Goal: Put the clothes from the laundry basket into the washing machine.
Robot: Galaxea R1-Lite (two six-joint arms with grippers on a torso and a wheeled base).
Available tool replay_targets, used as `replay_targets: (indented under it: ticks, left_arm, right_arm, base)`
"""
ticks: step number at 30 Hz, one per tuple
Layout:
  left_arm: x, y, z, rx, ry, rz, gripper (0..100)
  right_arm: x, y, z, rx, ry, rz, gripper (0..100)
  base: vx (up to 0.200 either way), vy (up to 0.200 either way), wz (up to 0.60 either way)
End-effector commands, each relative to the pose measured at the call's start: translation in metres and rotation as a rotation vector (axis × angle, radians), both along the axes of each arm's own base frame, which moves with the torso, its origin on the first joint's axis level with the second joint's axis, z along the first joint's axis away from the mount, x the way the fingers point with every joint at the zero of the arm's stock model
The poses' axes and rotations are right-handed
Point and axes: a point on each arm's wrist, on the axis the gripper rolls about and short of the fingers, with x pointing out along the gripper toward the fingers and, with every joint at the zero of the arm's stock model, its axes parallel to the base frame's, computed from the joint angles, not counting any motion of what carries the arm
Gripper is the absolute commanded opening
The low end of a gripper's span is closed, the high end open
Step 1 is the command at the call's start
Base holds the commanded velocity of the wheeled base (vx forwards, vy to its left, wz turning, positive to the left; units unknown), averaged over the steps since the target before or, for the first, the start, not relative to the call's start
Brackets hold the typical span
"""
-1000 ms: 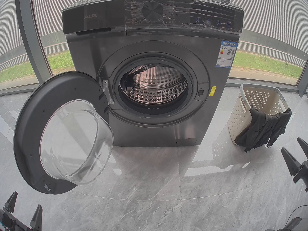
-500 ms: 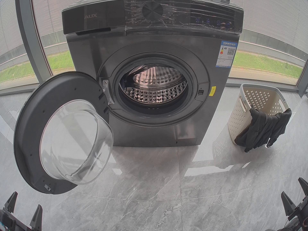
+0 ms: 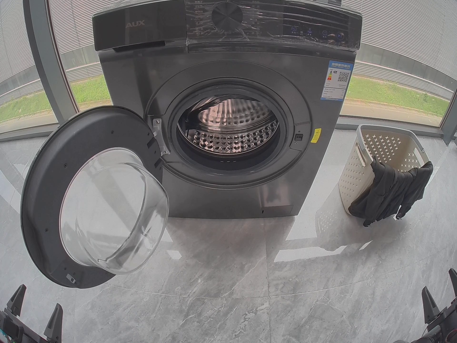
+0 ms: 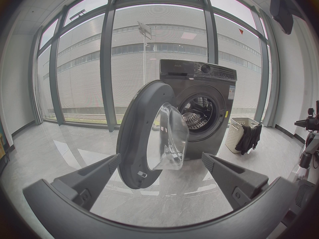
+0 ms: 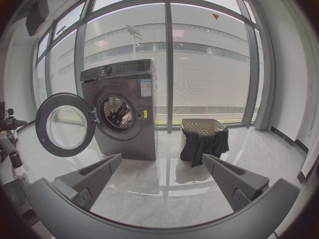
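Note:
A grey washing machine (image 3: 223, 96) stands ahead with its round door (image 3: 90, 196) swung wide to the left and its steel drum (image 3: 228, 129) bare. To its right a cream laundry basket (image 3: 381, 153) sits on the floor with dark clothes (image 3: 392, 191) draped over its front rim. My left gripper (image 3: 35, 308) is low at the near left, open and holding nothing. My right gripper (image 3: 440, 294) is low at the near right, open and holding nothing, well short of the basket. The right wrist view shows the clothes (image 5: 203, 145) on the basket (image 5: 202, 125) beyond my open fingers.
Glossy grey marble floor (image 3: 266, 272) spreads between me and the machine. Tall window frames (image 3: 40, 53) run behind. The open door juts out over the floor on the left. My own right arm (image 4: 310, 126) shows at the right edge of the left wrist view.
My right gripper has dropped and pulled back toward the near right corner, away from the basket. The left gripper, the door and the clothes have stayed put.

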Motion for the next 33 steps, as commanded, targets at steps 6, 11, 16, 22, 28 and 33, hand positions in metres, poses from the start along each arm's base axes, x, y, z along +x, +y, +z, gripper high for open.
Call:
replay_targets:
  ticks: [6,11,16,22,28,33]
  left_arm:
    - [0.0,0.0,-0.0048,-0.001,0.001,-0.001,100]
    - [0.0001,0.0,-0.0054,-0.003,0.005,-0.001,100]
    - [0.0001,0.0,-0.0054,-0.006,0.005,-0.001,100]
    - [0.0001,0.0001,-0.0054,-0.009,0.005,0.003,100]
    - [0.0,0.0001,-0.005,-0.01,0.003,0.003,100]
    - [0.0001,0.0001,-0.0054,-0.01,0.005,0.005,100]
  right_arm:
    - [-0.0001,0.0002,-0.0052,-0.005,-0.002,0.003,100]
    - [-0.0001,0.0002,-0.0052,-0.005,-0.002,0.005,100]
    - [-0.0001,0.0002,-0.0052,-0.007,-0.002,0.005,100]
    - [-0.0001,0.0002,-0.0052,-0.005,-0.002,0.003,100]
    - [-0.0001,0.0002,-0.0052,-0.005,-0.002,0.003,100]
    - [-0.0001,0.0002,-0.0052,-0.005,-0.002,0.003,100]
  base:
    - [0.0,-0.2,0.0]
    - [0.0,-0.2,0.0]
    - [0.0,-0.16,0.0]
    - [0.033,0.0,0.0]
    - [0.2,0.0,0.0]
    - [0.2,0.0,0.0]
